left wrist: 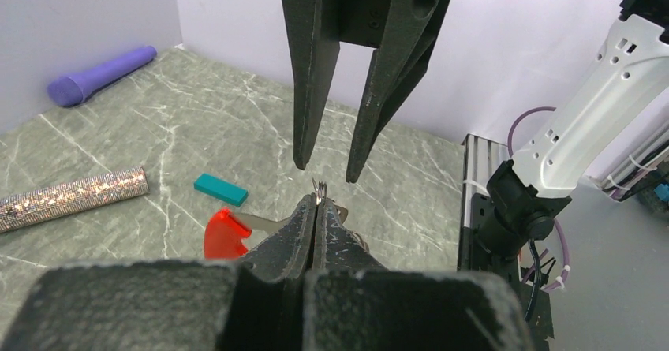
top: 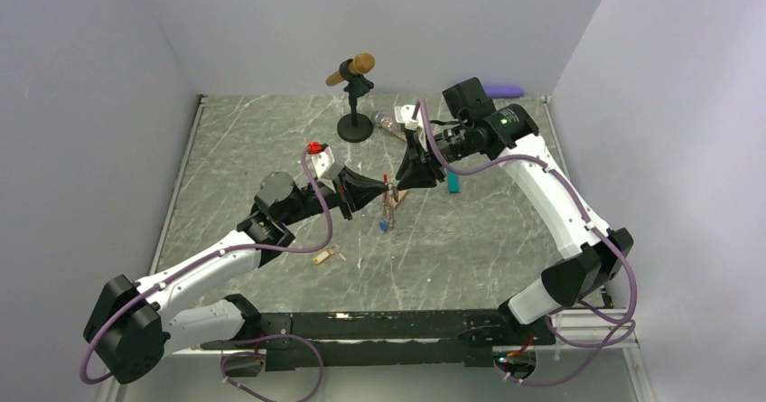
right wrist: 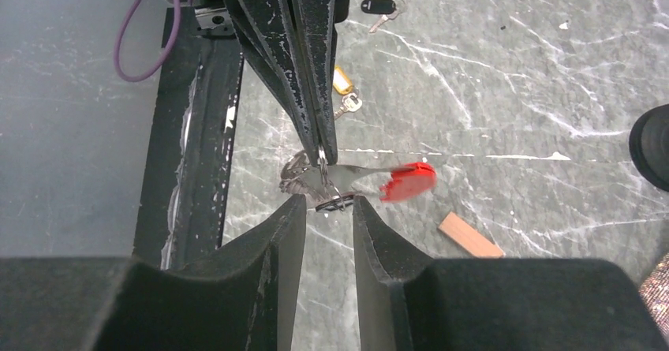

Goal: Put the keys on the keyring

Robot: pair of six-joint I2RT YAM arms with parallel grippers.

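1. Your left jaws are clenching the silvery metal part of the keyring (left wrist: 264,223) and holding it off the desk (top: 506,230) at the middle of the top view. Its red clip (left wrist: 223,234) is sticking out to the left in the left wrist view.
2. Your right jaws are standing released, tips parted on either side of the ring and right up against the tips of the left jaws. They are not gripping anything, and you cannot tell whether they are touching the metal.
3. A blue-tagged key (top: 384,225) is hanging just below the keyring in the top view.
4. A yellow-tagged key (top: 322,257) is lying on the desk lower left of centre. A black-tagged key (right wrist: 379,6) is lying at the top of the right wrist view, well apart from the keyring.
5. A teal block (top: 452,182) is lying just right of the right jaws. A tan wooden block (right wrist: 469,235) is sitting near the red clip, and a glittery tube (left wrist: 71,199) is resting at the left edge of the left wrist view.
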